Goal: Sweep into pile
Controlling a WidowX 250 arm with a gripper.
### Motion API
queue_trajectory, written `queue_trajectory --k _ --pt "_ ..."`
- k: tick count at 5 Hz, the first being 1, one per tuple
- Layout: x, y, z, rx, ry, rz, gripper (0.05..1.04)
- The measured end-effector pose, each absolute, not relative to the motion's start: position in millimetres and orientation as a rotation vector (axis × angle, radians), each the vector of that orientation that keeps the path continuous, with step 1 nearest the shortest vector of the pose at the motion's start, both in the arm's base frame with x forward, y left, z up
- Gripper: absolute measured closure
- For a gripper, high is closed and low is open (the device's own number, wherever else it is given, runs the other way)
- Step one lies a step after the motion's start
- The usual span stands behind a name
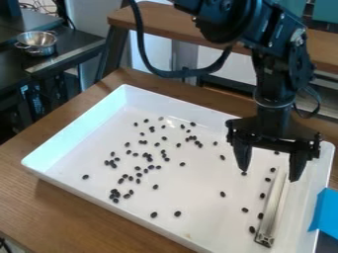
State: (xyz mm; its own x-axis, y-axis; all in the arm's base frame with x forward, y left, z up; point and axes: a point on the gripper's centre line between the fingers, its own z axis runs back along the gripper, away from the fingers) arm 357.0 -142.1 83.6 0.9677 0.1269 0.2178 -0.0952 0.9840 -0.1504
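Dark beans point(153, 215) lay scattered in a white tray point(72, 136) beneath a spread gripper point(269, 175)

Camera view: The robot arm point(274, 64) entered from the top edge, right of centre, and its gripper hung downward over the right part of the tray. The two fingers were spread wide apart, with a broad gap between their tips and nothing pinched there.

A metal bar point(280, 197) lay lengthwise on the tray floor near the right-hand wall. Its far end was seen beside the right-hand finger; its near end pointed toward the lower edge of the view. Whether that finger touched the bar could not be told.

The beans were spread over the tray floor. Most were found in the left and middle parts, some in small, loose clusters, others singly. One sat well apart toward the left wall. Several more were strung out along the left side of the bar, a few of them close to it.

The tray rested on a brown wooden table point(72, 202). A bright blue object point(324, 212) stood at the right edge of the view, just beside the tray. A metal bowl point(37, 43) was noted on a dark counter point(66, 49) at the upper left.
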Motion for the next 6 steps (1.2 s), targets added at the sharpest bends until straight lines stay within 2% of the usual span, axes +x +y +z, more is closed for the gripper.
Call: queue_trajectory --k 1,3,4,5,6 --pt "355.2 -141.8 71.6 -0.129 -0.198 0.12 0.083" --pt "360.4 -143.6 70.9 -0.151 -0.203 0.166 0.083" --pt "361.8 -140.5 57.6 -0.139 -0.183 0.186 0.083" --pt "363.2 -143.3 60.7 -0.15 -0.173 0.19 0.083" --pt "364.9 -142.8 51.8 -0.135 -0.154 0.197 0.083"
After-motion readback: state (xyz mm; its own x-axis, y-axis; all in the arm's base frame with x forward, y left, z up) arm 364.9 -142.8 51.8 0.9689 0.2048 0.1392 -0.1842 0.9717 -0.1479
